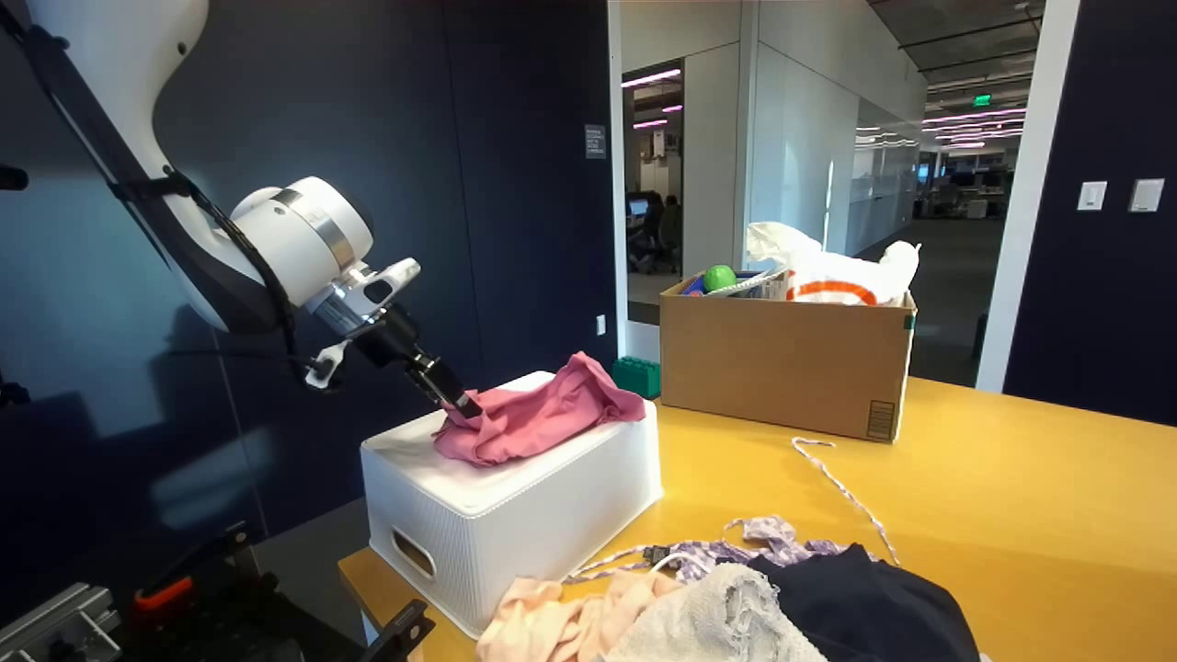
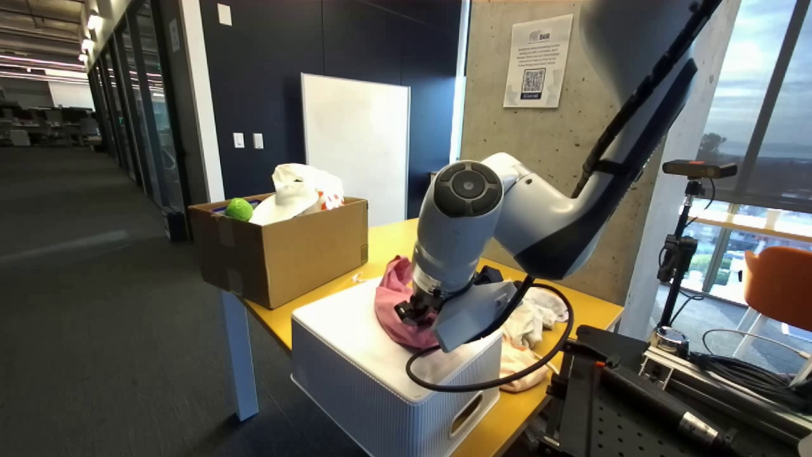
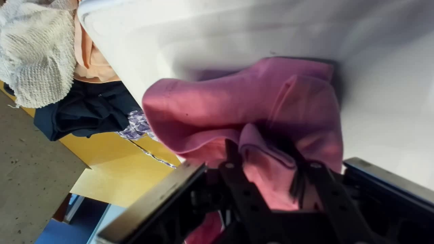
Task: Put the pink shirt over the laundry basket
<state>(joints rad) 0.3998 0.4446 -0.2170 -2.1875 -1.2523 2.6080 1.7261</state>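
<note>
My gripper (image 1: 467, 405) is down at the left end of the shirt (image 1: 542, 423), as seen in an exterior view, and the shirt lies crumpled on the flat top of the basket (image 1: 570, 524). In the wrist view my fingers (image 3: 234, 159) stand partly apart, and a pink fold is between them; whether they press on it, I am not able to judge. I think the grasp is nearly finished, and a clean lift should come next. Here is the main danger: if the fold is not held firmly when I rise, I would leave the shirt behind. Its right end lies near the basket's edge, so a push in that direction could send it down to the table (image 1: 1011, 487). In an exterior view my cable (image 2: 457, 388) hangs in a loop before the basket's corner, and a quick swing might catch there; the basket also seems to reach past the table's edge, so a strong push could tip it.
</note>
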